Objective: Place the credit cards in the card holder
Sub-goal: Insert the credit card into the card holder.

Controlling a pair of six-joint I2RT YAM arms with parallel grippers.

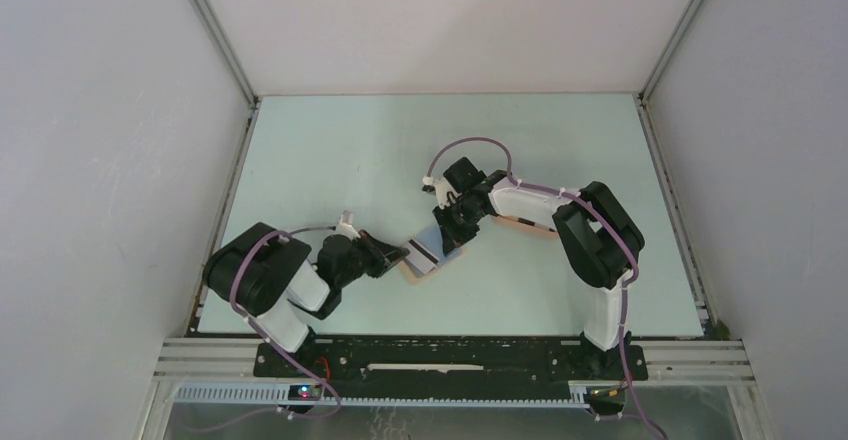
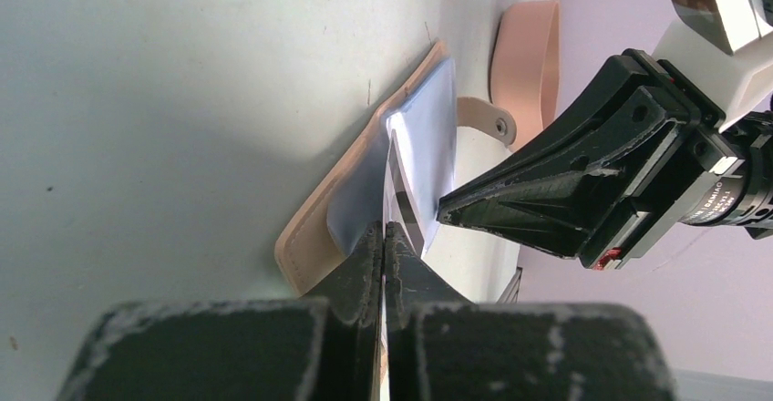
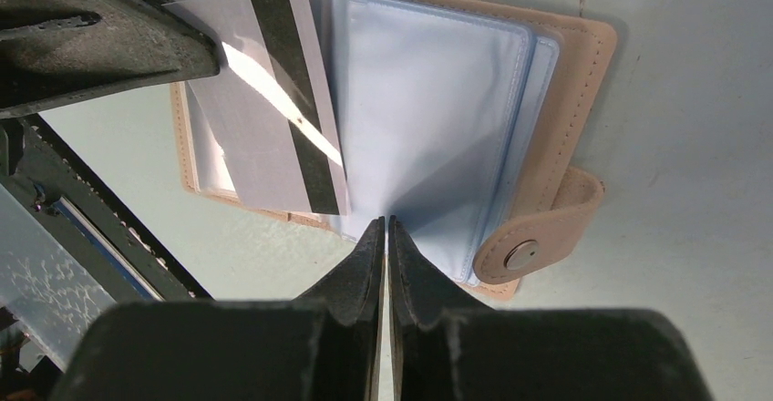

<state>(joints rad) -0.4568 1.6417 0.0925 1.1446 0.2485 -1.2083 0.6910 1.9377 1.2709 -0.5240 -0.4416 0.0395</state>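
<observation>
The tan card holder (image 1: 418,272) lies open on the table, its clear blue sleeves (image 3: 428,109) showing. My right gripper (image 1: 458,228) is shut on the near edge of one sleeve (image 3: 384,221) and holds it lifted. My left gripper (image 1: 400,256) is shut on a light grey credit card (image 3: 264,109) with a dark stripe. The card lies at an angle over the holder's left half, one end by the sleeves. In the left wrist view the card (image 2: 401,196) shows edge-on above the holder (image 2: 314,232), with the right gripper's fingers (image 2: 547,191) close beside it. No other cards show.
A peach-pink tray (image 1: 525,223) lies under the right arm's forearm; it also shows in the left wrist view (image 2: 529,55). The holder's snap tab (image 3: 538,237) sticks out at its right. White walls close in the table on three sides.
</observation>
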